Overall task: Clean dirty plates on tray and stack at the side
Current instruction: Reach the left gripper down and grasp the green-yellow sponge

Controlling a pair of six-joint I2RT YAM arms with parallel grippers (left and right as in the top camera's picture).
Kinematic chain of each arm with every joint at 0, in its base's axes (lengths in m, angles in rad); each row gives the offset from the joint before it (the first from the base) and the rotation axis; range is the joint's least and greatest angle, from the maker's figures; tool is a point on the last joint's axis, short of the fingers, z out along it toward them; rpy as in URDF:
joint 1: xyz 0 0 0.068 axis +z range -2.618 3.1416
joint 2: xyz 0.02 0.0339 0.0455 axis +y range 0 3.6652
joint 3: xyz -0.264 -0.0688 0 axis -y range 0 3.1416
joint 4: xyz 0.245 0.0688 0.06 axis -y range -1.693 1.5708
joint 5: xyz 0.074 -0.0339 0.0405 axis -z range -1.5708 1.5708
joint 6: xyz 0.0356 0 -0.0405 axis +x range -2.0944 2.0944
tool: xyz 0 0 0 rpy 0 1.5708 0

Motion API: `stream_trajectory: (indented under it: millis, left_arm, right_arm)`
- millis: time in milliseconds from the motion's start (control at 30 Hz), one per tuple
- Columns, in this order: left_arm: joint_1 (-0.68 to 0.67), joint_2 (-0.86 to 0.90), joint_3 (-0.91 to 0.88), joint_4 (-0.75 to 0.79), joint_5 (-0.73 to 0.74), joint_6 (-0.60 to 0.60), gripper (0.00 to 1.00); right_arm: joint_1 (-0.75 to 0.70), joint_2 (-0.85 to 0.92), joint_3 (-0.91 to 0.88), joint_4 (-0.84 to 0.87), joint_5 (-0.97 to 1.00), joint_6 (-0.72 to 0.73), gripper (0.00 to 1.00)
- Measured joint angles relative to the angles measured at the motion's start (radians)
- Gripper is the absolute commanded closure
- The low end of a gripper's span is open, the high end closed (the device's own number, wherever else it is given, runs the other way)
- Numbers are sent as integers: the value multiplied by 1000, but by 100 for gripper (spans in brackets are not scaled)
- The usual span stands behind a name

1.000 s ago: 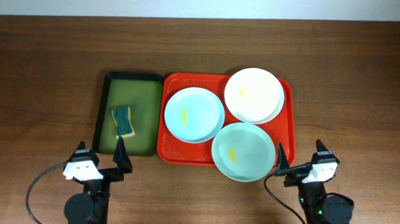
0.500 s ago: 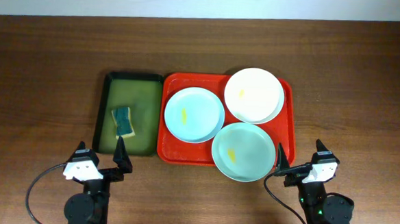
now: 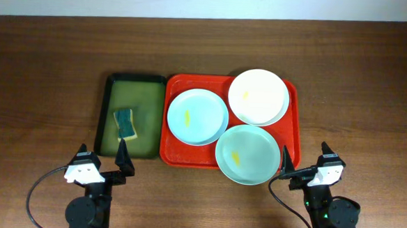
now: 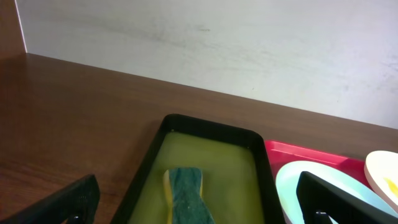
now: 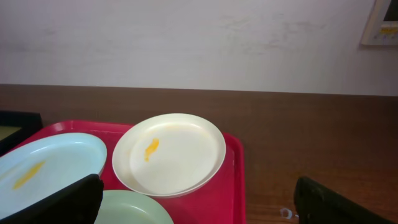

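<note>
The red tray [image 3: 292,132] holds three plates, each with a yellow smear: pale blue [image 3: 197,116], white [image 3: 258,96] and pale green [image 3: 247,154], which overhangs the tray's front rim. My left gripper [image 3: 102,157] is open and empty near the front table edge, below the dark green tray. My right gripper [image 3: 304,159] is open and empty at the front right, beside the pale green plate. The right wrist view shows the white plate [image 5: 169,152], blue plate [image 5: 43,174], green plate [image 5: 134,210] and the red tray [image 5: 235,180]. The left wrist view shows the blue plate [image 4: 289,186].
A narrower dark green tray [image 3: 111,95] lies left of the red tray with a blue-green and yellow sponge [image 3: 125,123] in it; the sponge [image 4: 186,196] lies ahead of my left gripper [image 4: 199,202]. Bare wooden table surrounds both trays. A pale wall stands behind.
</note>
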Motion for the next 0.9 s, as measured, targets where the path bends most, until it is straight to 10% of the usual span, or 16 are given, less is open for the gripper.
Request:
stream_trajectory:
  millis: [400,533,800,833,867,900]
  left_arm:
    - [0,2,53,-117,97,1,1]
    - [0,138,493,-417,140,42,1]
    - [0,1072,1391,-1069,192,214,1]
    - [0,1196,1392,-1087,227,218,14]
    - [-2,1323,1391,-1102,267,222,100]
    - [-2,1382,1391,-1109,283,225,100]
  right_arm:
    - [0,0,0,0,0,0,1]
    - [0,6,0,0,0,0,1]
    - [0,9,0,0,0,0,2]
    - [0,8,0,0,0,0,1]
    - [0,9,0,0,0,0,1]
    - [0,9,0,0,0,0,1]
